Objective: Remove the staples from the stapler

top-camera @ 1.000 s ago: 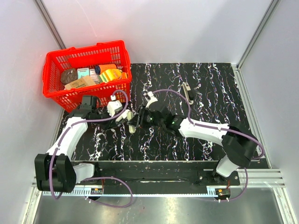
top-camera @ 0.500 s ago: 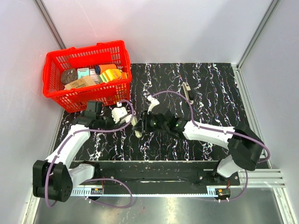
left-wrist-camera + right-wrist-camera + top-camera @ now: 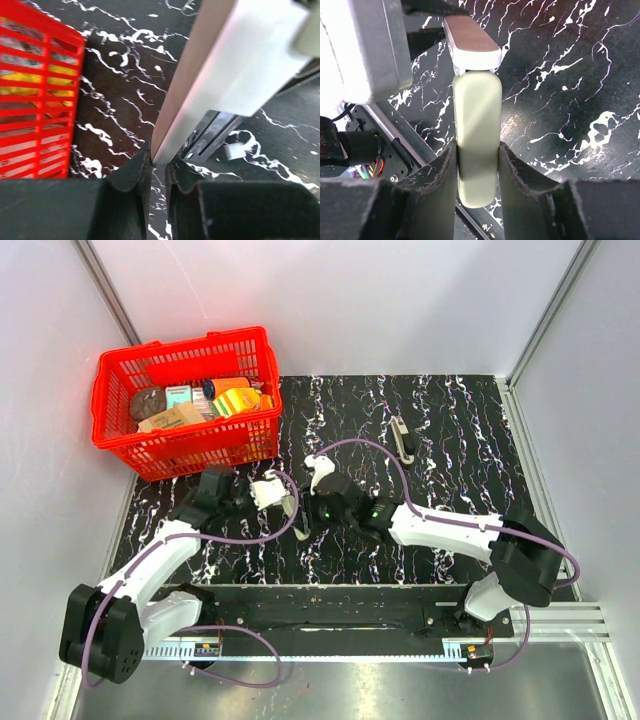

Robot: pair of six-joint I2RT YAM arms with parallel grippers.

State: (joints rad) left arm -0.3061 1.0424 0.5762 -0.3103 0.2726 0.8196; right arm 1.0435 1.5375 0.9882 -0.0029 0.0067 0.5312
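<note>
The cream-white stapler (image 3: 292, 508) is held off the black marbled table between both grippers, left of centre. In the left wrist view my left gripper (image 3: 159, 162) is shut on the thin end of the stapler's white top arm (image 3: 235, 65). The dark grey metal rail (image 3: 212, 132) shows beneath that arm. In the right wrist view my right gripper (image 3: 477, 155) is shut on the stapler's cream body (image 3: 477, 110). A white piece with a brownish face (image 3: 470, 42) lies just past the body. In the top view the left gripper (image 3: 280, 496) and the right gripper (image 3: 307, 508) face each other.
A red basket (image 3: 120, 430) full of packages stands at the back left, close to the left arm, and shows in the left wrist view (image 3: 35, 100). A slim cream-and-dark object (image 3: 403, 440) lies at the back right. A small white scrap (image 3: 234, 150) lies on the table.
Both grippers and the stapler have shifted a little to the right and toward the near edge. The left arm has swung away from the basket.
</note>
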